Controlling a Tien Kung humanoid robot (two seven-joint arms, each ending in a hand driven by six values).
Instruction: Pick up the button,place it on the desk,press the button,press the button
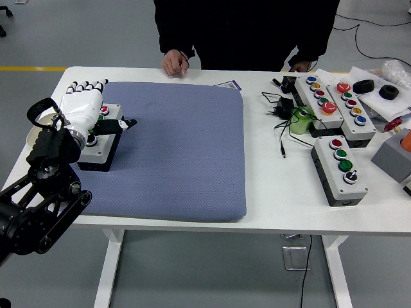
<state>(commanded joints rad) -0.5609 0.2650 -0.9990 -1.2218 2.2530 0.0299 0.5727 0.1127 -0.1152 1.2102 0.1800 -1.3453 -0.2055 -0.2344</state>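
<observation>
mat (pixel 180 154): blue-grey dotted | table (pixel 276 192): white | left hand (pixel 82 108): white

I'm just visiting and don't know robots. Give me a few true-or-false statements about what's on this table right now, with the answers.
1. The robot's left hand lies on top of a button box at the left edge of the blue mat. True.
2. The robot's right hand is pressing a box on the right side. False: no right hand is in view.
3. The person at the far side is holding a button box. False: the person's hand rests on the table's far edge, holding no box.
4. Three more button boxes sit off the mat, on the table's right side. True.
5. The mat's middle is covered with cables. False: the black cables lie on the table right of the mat.
</observation>
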